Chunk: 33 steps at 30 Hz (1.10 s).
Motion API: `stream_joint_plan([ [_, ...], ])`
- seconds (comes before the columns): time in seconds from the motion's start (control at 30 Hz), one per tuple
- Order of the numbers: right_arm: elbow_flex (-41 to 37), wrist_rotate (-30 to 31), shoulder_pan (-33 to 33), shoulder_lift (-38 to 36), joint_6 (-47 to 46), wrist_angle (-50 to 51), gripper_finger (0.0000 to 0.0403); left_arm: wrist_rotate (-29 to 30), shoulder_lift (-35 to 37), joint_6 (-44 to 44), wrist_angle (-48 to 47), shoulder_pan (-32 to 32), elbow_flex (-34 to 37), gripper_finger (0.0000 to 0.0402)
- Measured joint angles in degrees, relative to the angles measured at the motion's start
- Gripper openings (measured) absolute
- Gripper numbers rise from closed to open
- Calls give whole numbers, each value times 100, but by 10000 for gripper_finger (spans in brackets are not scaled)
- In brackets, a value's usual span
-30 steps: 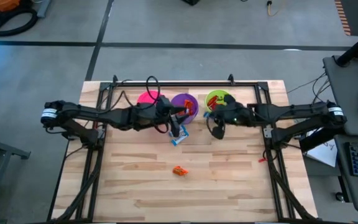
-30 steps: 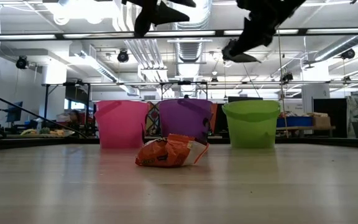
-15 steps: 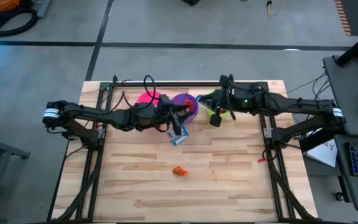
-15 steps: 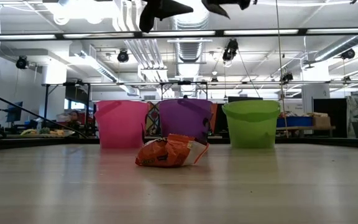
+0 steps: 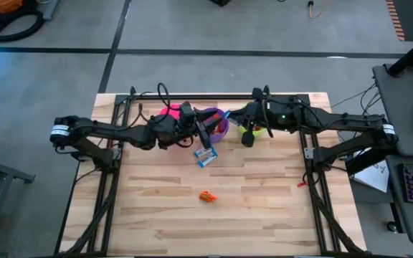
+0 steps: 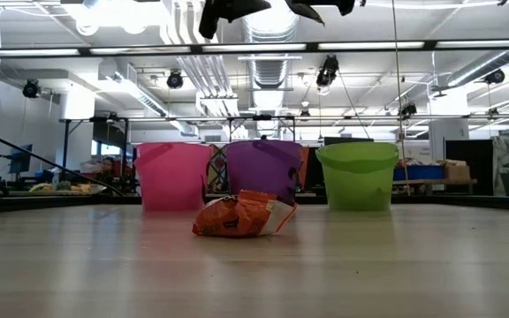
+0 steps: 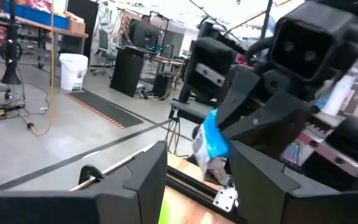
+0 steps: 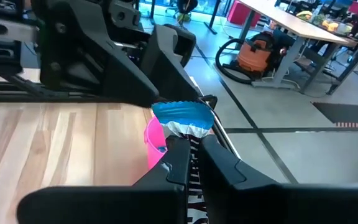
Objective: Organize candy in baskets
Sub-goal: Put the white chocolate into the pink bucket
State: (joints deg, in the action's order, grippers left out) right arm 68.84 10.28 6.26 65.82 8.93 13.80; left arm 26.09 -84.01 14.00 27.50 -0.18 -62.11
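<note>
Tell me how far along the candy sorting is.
Done: unclear; arms hide the plastic buckets' contents. In hand: right claw shut on a blue-wrapped candy bar above the buckets, open left claw beside it. Left: two blue-and-white wrapped bars and an orange-wrapped bar on the wooden table.

Wooden table (image 5: 264,201), orange vacuum (image 8: 267,57), white bin (image 7: 73,70)
</note>
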Motion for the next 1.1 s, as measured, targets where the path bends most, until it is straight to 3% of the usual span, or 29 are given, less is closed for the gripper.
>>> stream_joint_plan([
  [0.43, -90, 21, 0, 0, -146, 2, 18, -720, -203, -1, 379, 72, 0, 158],
  [1.1, -135, 12, -2, 0, -188, 8, 18, -776, -343, 311, 510, 371, 0, 152],
])
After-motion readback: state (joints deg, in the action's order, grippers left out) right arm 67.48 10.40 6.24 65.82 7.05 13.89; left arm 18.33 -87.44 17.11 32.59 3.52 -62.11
